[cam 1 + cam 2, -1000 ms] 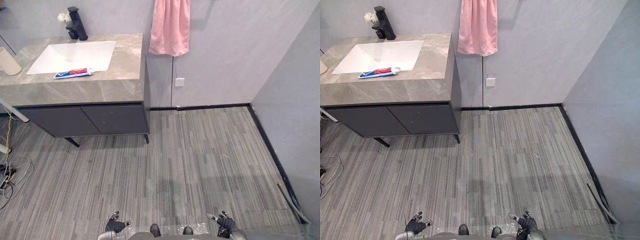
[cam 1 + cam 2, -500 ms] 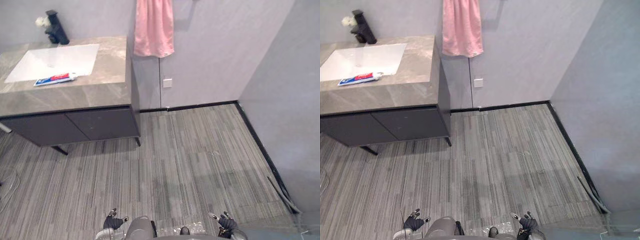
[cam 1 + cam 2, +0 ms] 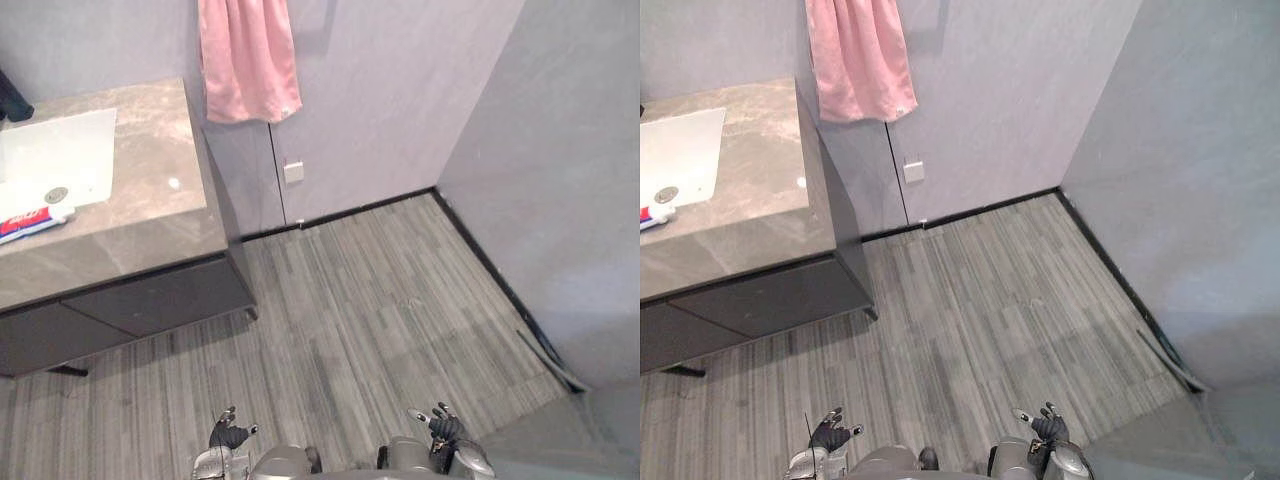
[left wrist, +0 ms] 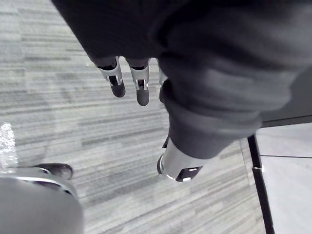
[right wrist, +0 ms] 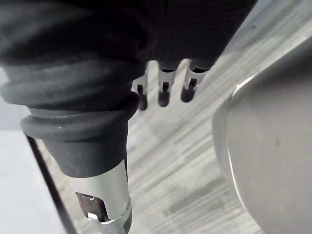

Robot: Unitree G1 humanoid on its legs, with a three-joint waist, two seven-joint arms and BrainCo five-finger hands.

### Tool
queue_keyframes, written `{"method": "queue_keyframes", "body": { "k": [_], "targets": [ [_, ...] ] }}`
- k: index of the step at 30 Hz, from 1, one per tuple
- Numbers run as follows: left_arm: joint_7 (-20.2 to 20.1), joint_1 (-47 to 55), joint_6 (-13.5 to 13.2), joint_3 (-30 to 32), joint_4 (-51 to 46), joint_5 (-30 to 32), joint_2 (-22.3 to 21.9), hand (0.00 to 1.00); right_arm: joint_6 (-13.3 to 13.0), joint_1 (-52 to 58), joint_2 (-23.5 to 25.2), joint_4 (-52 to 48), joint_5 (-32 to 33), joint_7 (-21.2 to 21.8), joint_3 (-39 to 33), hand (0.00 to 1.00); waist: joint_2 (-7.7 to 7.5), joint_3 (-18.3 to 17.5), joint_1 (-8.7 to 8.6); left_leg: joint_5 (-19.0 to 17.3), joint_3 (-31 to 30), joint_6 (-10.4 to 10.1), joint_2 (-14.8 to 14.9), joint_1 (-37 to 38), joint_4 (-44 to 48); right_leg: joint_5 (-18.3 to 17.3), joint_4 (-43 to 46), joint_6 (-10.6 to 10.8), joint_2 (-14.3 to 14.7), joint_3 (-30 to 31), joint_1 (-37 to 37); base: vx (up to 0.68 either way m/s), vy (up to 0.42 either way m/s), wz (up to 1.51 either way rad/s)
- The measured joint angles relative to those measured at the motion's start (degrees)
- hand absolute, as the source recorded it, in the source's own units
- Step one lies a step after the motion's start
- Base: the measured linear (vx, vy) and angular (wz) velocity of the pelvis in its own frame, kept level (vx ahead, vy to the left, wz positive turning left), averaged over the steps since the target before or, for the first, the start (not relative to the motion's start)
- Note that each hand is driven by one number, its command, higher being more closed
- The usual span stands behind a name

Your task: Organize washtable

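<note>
View from the head camera, with both wrist cameras. The left robot hand [image 3: 230, 436] is hanging low over the grey striped floor [image 3: 380, 320] at the robot's left side; its own wrist view is showing its fingers [image 4: 116, 78] pointing straight down, spread apart and holding nothing. The right robot hand [image 3: 442, 427] is hanging in the same way at the robot's right side, its fingers [image 5: 163, 90] likewise straight, apart and empty, with the thumb standing clear of them. Both hands are hanging well apart from the washtable, which is standing against the back wall to the robot's left. Its grey marbled surface [image 3: 150, 190] is carrying a white sink basin [image 3: 55, 160] with a round drain [image 3: 56, 195], and a dark tap [image 3: 12, 100] is showing in part at the basin's far side. The toothpaste tube [image 3: 28, 222], red, white and blue, is lying flat at the basin's near edge, close to the drain, its far end running off the left of the head view. Below the surface a dark cabinet [image 3: 150, 305] is resting on thin legs. A pink towel [image 3: 245, 60] is hanging on the wall just beside the far right corner of the surface, and a small white wall plate [image 3: 293, 172] is sitting lower on the same wall. A black skirting [image 3: 340, 213] is running along the foot of the walls.
</note>
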Motion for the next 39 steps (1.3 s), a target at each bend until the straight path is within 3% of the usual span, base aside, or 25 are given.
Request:
{"method": "queue_keyframes", "body": {
  "k": [2, 4, 5, 6, 7, 9, 11, 13, 15, 17, 19, 20, 21, 22, 23, 24, 25, 27, 28, 30, 33, 35, 36, 37, 39],
  "targets": [
    [-0.08, -0.84, 0.04, -0.28, 0.00, 0.01, -1.37, 0.00, 0.00, -0.34, -0.01, -0.67, -0.04, 0.33, 1.21, 0.00, 0.28, 0.16, -0.09, -0.40, -1.07, -0.69, 1.89, 1.31, 0.01, 1.22, -7.63, -1.60, 1.34, -1.23, -2.77, 0.37, -0.134, 0.24],
    [-0.08, -0.94, 0.12, -0.91, 0.06, 0.00, -2.43, 0.00, 0.00, -0.42, -0.54, -0.98, -0.03, 0.64, 1.77, 0.00, 0.59, 0.36, -0.32, -0.76, -2.59, -1.36, 2.91, 3.12, -0.12, 5.77, -14.85, -2.62, 2.48, -0.65, -4.53, 0.33, -0.148, 0.27],
    [-0.08, -0.92, 0.09, -1.11, 0.03, 0.04, -2.43, 0.00, 0.03, -0.19, -0.56, -0.88, -0.06, 0.86, 2.05, 0.00, 0.16, 0.23, -0.40, -1.31, -3.33, -2.60, 2.74, 4.22, -0.10, 10.67, -19.06, -2.98, 2.62, 0.00, -4.14, 0.33, -0.163, 0.39],
    [-0.08, -0.69, 0.10, -0.98, 0.05, 0.04, -2.01, 0.00, 0.03, 0.12, -0.19, -0.39, -0.09, 0.98, 2.06, 0.00, -1.23, 0.08, -0.69, -2.73, -5.84, -4.90, 1.98, 6.04, 0.00, 16.76, -21.48, -4.39, 2.44, 1.38, -3.89, 0.53, -0.314, 0.57],
    [-0.01, -0.35, 0.08, 1.26, 0.22, 0.05, -3.61, 0.00, 0.06, -0.71, -0.68, -0.34, -0.10, 1.08, 1.97, 0.00, 0.38, -0.19, -1.33, -3.76, -8.42, -6.22, 4.03, 7.54, 1.02, 16.23, -16.68, -4.88, 3.12, 0.25, -3.93, 0.42, -0.294, 0.58],
    [-0.05, 0.07, 0.05, 2.50, 0.02, 0.11, -4.92, 0.00, -0.04, -0.45, -0.71, -0.41, -0.10, 1.00, 1.72, 0.00, 1.23, -0.69, -1.62, -3.58, -9.89, -6.53, 4.90, 5.40, 5.83, 13.44, -16.84, -4.94, 3.39, -0.93, -3.04, 0.34, -0.270, 0.41],
    [-0.07, -0.58, 0.17, 5.47, -0.35, 0.08, -5.86, 0.00, -0.04, -0.23, -1.36, -1.33, -0.28, 1.04, 1.59, 0.00, 3.03, -0.39, -1.52, -1.80, -11.22, -8.69, 7.14, -3.01, 23.12, 11.05, -18.14, -6.06, 4.80, -3.49, -0.34, 0.38, -0.327, 0.45],
    [-0.04, -0.22, 0.15, 6.16, -1.53, 0.08, -6.08, 0.00, 0.10, 0.04, -0.66, -1.06, 0.22, 0.76, 1.63, 0.00, 2.92, 0.60, -0.95, -1.31, -6.58, -9.53, 12.63, -8.95, 38.55, 9.77, -22.47, -7.62, 6.78, -5.55, 8.31, 0.41, -0.247, 0.39],
    [-0.03, -0.30, 0.07, 5.45, -2.74, 0.07, -5.53, 0.00, 0.04, 0.20, -0.13, -1.01, 0.26, 0.65, 1.56, 0.00, 1.70, 1.01, 0.06, -1.79, -2.70, -8.81, 13.09, -11.63, 38.85, 9.78, -25.86, -7.64, 6.57, -5.81, 12.38, 0.33, -0.159, 0.20],
    [-0.04, -0.57, -0.30, 4.04, -3.37, 0.06, -5.15, 0.00, 0.09, -0.30, 0.03, -0.87, 0.44, 0.50, 1.55, 0.00, 1.49, 1.08, 0.21, -2.41, -0.60, -8.01, 11.77, -15.66, 33.48, 10.03, -29.27, -7.27, 6.00, -6.54, 15.21, 0.25, -0.079, 0.24],
    [-0.04, -0.72, -0.64, 2.03, -3.39, 0.06, -4.47, 0.00, 0.08, -0.35, 0.16, -0.64, 0.73, 0.01, 1.58, 0.00, 1.30, 1.05, 0.26, -2.33, -0.28, -7.92, 8.63, -17.99, 20.87, 10.32, -31.80, -6.71, 5.05, -7.48, 16.79, 0.24, 0.066, 0.24],
    [-0.03, -1.43, -0.84, 1.66, -3.30, 0.05, -4.23, 0.00, 0.11, -0.55, 0.17, -0.20, 0.73, -0.30, 1.64, 0.00, 1.16, 1.18, 0.40, -0.41, 0.90, -7.80, 6.95, -18.93, 11.71, 10.35, -33.38, -5.75, 4.38, -7.68, 17.85, 0.30, 0.156, 0.14],
    [-0.02, -1.52, -0.85, 0.73, -3.23, 0.03, -4.05, 0.00, 0.14, -0.35, 0.02, 0.21, 0.71, -0.41, 2.02, 0.00, 1.03, 1.10, 0.61, 5.53, 1.30, -6.60, 5.58, -18.79, 5.65, 10.19, -34.59, -4.42, 3.87, -7.74, 18.84, 0.21, 0.125, 0.03],
    [0.01, -1.42, -0.86, 0.44, -3.21, 0.03, -4.07, 0.00, 0.18, -0.14, -0.24, 0.26, 0.70, -0.40, 2.26, 0.00, 1.04, 1.01, 1.11, 8.99, 1.85, -5.75, 5.35, -17.90, 3.94, 10.06, -34.92, -3.84, 3.79, -7.22, 19.39, 0.33, 0.185, -0.10],
    [-0.06, -1.95, -0.85, 0.15, -2.75, 0.05, -3.41, 0.00, 0.18, -0.25, 0.09, 0.75, 0.70, -0.43, 2.70, 0.00, 0.23, 0.73, 1.80, 10.27, 2.62, -3.58, 3.94, -16.62, 2.91, 9.25, -35.15, -2.52, 2.45, -6.50, 20.10, 0.34, 0.166, -0.09],
    [-0.18, -1.97, -0.83, 0.07, -2.70, 0.05, -2.46, 0.00, 0.16, -0.19, 0.62, 1.30, 0.66, -0.32, 3.41, 0.00, -1.41, 0.42, 1.68, 8.76, 2.64, -2.19, 2.48, -16.70, 3.50, 8.18, -34.40, -1.11, 0.93, -6.83, 20.12, 0.40, 0.191, 0.00],
    [-0.19, -2.05, -0.82, 0.04, -2.60, 0.03, -2.10, 0.00, 0.17, -0.17, 0.89, 1.42, 0.62, -0.31, 3.44, 0.00, -2.00, 0.41, 1.66, 7.73, 2.69, -1.84, 1.89, -16.54, 3.95, 7.67, -33.23, -0.44, 0.14, -6.88, 20.02, 0.32, 0.142, 0.10],
    [-0.24, -2.33, -0.73, -0.18, -1.51, 0.03, -1.98, 0.00, 0.18, -0.19, 1.12, 1.42, 0.56, -0.25, 3.44, 0.00, -1.99, 0.53, 1.60, 5.49, 2.64, -0.89, 1.01, -13.68, 3.81, 6.13, -18.59, 1.60, -2.02, -5.13, 15.51, 0.35, 0.198, 0.12],
    [-0.42, -2.51, -0.57, -1.29, -0.76, 0.08, -1.30, 0.00, 0.02, -0.32, 1.37, 1.07, 0.16, 0.03, 3.24, 0.00, -2.47, 0.76, 1.24, 4.68, 1.98, 0.04, -0.41, -9.33, 1.93, 5.71, -3.14, 2.49, -4.54, -3.41, 10.37, 0.33, 0.190, 0.21],
    [-1.09, -2.53, -0.30, -2.78, 0.04, 0.14, -0.66, 0.00, 0.00, -0.33, 1.53, 1.06, 0.09, 0.16, 3.23, 0.00, -2.48, 0.76, 0.07, 3.90, 0.27, 0.52, -1.32, -5.28, 0.12, 3.81, 3.68, 2.29, -5.61, -3.82, 8.41, 0.40, 0.115, 0.65],
    [-1.35, -2.31, -0.20, -3.55, 0.15, 0.24, -0.75, 0.00, -0.06, -0.34, 1.61, 0.97, -0.09, 0.97, 3.28, 0.00, -2.39, 0.60, -0.14, 3.58, -2.38, 0.41, -1.21, 0.03, -2.97, 1.86, 0.09, 0.82, -4.82, -7.56, 5.37, 0.31, 0.031, 0.60],
    [-1.36, -2.58, -0.15, -3.65, 0.15, 0.55, -1.14, 0.00, -0.05, -1.02, 1.39, -0.26, -0.08, 1.14, 3.24, 0.00, -1.53, 0.94, -1.08, 2.74, -4.11, -0.99, 0.22, 0.93, -3.09, 2.49, -9.82, -0.07, -2.53, -7.83, 2.14, 0.35, -0.057, 0.57],
    [-1.35, -2.46, 0.14, -3.69, 0.21, 0.61, -1.18, 0.00, -0.04, -1.54, 1.31, -0.43, -0.07, 1.13, 3.26, 0.00, -0.99, 1.31, -1.60, 2.12, -4.91, -2.02, 1.26, 1.93, -3.09, 4.91, -16.08, -1.42, -1.13, -7.26, 1.23, 0.50, -0.162, 0.47],
    [-1.32, -2.06, 0.29, -3.67, 0.23, 0.57, -1.26, 0.00, -0.03, -1.50, 1.19, -0.49, -0.07, 1.12, 3.23, 0.00, -0.74, 1.47, -1.57, 1.02, -5.33, -3.81, 2.33, 3.82, -3.04, 9.81, -23.14, -1.83, 0.58, -5.71, 0.92, 0.44, -0.177, 0.37],
    [-1.29, -1.91, 0.28, -3.54, 0.16, 0.58, -1.27, 0.00, 0.00, -1.45, 1.23, -0.56, -0.07, 1.12, 3.19, 0.00, -1.01, 1.42, -1.55, -0.16, -5.78, -5.56, 2.77, 5.54, -2.98, 14.00, -27.37, -2.29, 1.33, -3.54, 0.80, 0.36, -0.192, 0.26]
  ]
}}
